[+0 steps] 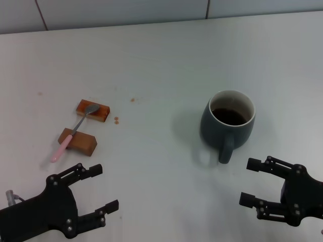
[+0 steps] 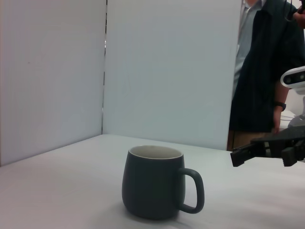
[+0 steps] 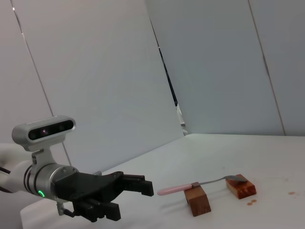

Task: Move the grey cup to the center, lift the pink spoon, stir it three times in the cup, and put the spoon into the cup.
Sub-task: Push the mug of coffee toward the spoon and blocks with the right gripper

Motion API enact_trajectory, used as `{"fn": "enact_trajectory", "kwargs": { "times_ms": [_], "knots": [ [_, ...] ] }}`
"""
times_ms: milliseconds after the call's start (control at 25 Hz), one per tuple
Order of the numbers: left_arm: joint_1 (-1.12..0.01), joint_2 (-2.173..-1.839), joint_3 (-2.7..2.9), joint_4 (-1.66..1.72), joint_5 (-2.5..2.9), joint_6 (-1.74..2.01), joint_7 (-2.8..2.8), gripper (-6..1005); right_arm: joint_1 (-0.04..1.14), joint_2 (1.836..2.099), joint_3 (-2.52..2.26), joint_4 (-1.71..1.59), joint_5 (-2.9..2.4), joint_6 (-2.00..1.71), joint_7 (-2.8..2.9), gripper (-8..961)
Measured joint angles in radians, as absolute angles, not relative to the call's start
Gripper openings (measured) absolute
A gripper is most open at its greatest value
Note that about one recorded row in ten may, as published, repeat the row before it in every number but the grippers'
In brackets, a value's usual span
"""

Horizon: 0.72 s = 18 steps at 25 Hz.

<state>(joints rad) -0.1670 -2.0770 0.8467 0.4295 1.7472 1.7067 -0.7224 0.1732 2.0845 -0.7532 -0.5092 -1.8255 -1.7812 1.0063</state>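
Rounded blue-grey ceramic cup (image 1: 228, 125) of dark liquid stands right of counter (image 1: 161, 65) centre, handle toward the released right hand (image 1: 260, 185) near the front edge. Pink-handled metal spoon (image 1: 73, 132) bridges 2 brown blocks (image 1: 86, 126) beyond the released left hand (image 1: 101, 189).

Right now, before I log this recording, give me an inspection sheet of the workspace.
Surface: white table, small brown stains near the blocks.
Job's things: grey cup upright on the robot's right, dark liquid inside, handle toward the robot; pink spoon bridging two blocks, on the left.
Clutter: two brown blocks under the spoon.
Grippers: left gripper open, low near the front edge; right gripper open, just in front of the cup; neither touching anything.
Cables: one with a connector by the left arm.
Surroundings: white panels behind the table; a person standing beyond.
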Motion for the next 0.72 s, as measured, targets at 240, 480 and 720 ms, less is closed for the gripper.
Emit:
{"fn": "enact_trajectory", "kwargs": {
  "times_ms": [240,480,720],
  "knots": [
    [-0.168,-2.077,0.847,0.429,1.750,1.705,-0.722,799,0.173,2.085,-0.753,-0.509,-1.825,-1.781,1.006,840],
    [-0.169,-2.077,0.847,0.430,1.750,1.705,-0.722,799,0.167,2.086,-0.725,-0.488,-1.783,-1.788,0.942,841],
    [-0.169,-2.077,0.847,0.430,1.751,1.706,-0.722,799,0.137,2.086,-0.640,-0.331,-1.593,-1.785,0.656,816]
  ]
}}
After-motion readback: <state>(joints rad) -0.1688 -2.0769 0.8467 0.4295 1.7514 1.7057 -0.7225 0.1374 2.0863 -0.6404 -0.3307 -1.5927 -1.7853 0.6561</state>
